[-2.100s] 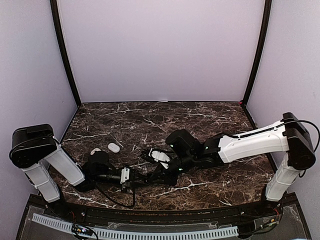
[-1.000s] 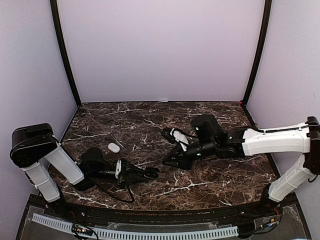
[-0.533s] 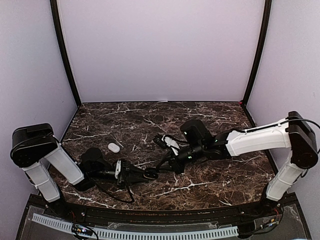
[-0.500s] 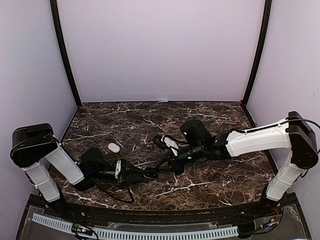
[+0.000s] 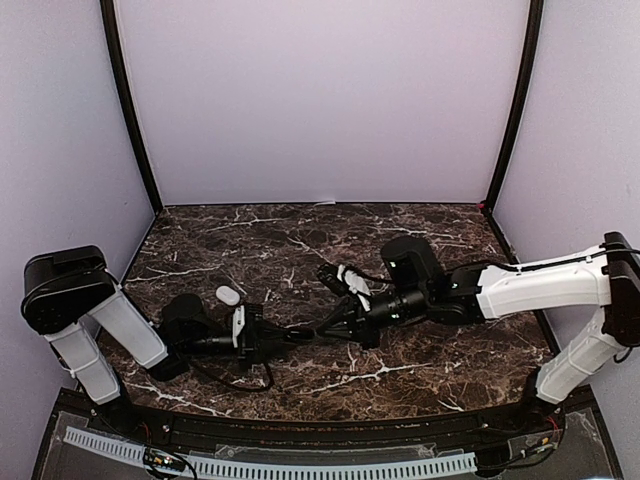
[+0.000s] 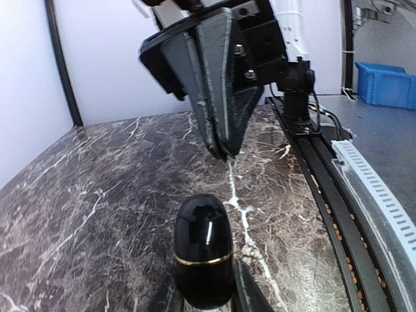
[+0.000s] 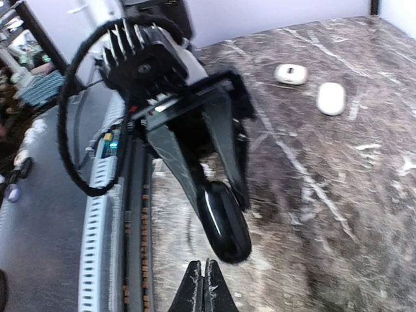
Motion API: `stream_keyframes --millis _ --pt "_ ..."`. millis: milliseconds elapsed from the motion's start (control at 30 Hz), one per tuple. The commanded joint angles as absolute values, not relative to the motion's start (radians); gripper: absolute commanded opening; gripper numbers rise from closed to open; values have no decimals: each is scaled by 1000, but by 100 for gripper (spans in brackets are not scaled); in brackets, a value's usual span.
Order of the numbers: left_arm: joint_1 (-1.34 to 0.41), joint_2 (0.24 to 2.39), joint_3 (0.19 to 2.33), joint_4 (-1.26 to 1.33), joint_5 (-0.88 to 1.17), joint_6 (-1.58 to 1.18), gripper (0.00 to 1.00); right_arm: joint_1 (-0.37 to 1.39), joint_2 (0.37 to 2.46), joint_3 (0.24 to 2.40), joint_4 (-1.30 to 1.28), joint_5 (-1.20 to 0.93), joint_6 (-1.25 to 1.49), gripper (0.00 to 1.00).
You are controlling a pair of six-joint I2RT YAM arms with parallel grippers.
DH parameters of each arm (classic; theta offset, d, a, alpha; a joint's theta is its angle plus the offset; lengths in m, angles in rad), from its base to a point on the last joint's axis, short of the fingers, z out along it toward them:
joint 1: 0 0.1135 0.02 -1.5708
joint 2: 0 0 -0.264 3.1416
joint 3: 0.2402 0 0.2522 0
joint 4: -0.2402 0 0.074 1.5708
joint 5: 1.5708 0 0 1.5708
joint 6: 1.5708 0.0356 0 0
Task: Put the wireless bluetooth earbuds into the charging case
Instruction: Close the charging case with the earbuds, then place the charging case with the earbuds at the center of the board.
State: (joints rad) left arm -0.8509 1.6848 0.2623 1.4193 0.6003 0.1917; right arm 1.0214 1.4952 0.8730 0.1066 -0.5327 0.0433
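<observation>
One glossy black charging case (image 6: pixel 203 257), shut with contents hidden, sits pinched in the left gripper (image 6: pixel 205 287). Facing it, the right gripper (image 6: pixel 222 151) has fingers pressed together, seemingly empty. Opening seems the step: prise the gold seam. Earbuds cannot be told; two blurred white pieces (image 7: pixel 290 73) lie well apart.

right end effector (image 7: pixel 205 283): fingertips pressed together at bottom edge | left end effector (image 7: pixel 226 205): facing the camera, fingers clamped either side of glossy black oval case (image 7: pixel 227 227), just above the right tips, blurred | worktop (image 7: pixel 364 195): dark marble | top right: white oval pebble (image 7: pixel 331 98) beside flatter white piece (image 7: pixel 290 73), apart | black cable loop (image 7: pixel 70 123) at left
</observation>
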Motion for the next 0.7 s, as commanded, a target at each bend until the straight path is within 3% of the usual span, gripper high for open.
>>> stream_keyframes --millis 0,133,333,667 --pt "-812 1645 298 1385 436 -55 0 969 1429 822 155 -322 56 3" --pt "-748 1608 420 1094 409 -303 0 937 1365 774 199 -171 88 6" --pt "-734 1677 757 477 376 -417 0 896 1324 725 195 6 142 5" --pt "-673 1900 1033 222 468 -508 0 828 1230 622 197 149 249 2"
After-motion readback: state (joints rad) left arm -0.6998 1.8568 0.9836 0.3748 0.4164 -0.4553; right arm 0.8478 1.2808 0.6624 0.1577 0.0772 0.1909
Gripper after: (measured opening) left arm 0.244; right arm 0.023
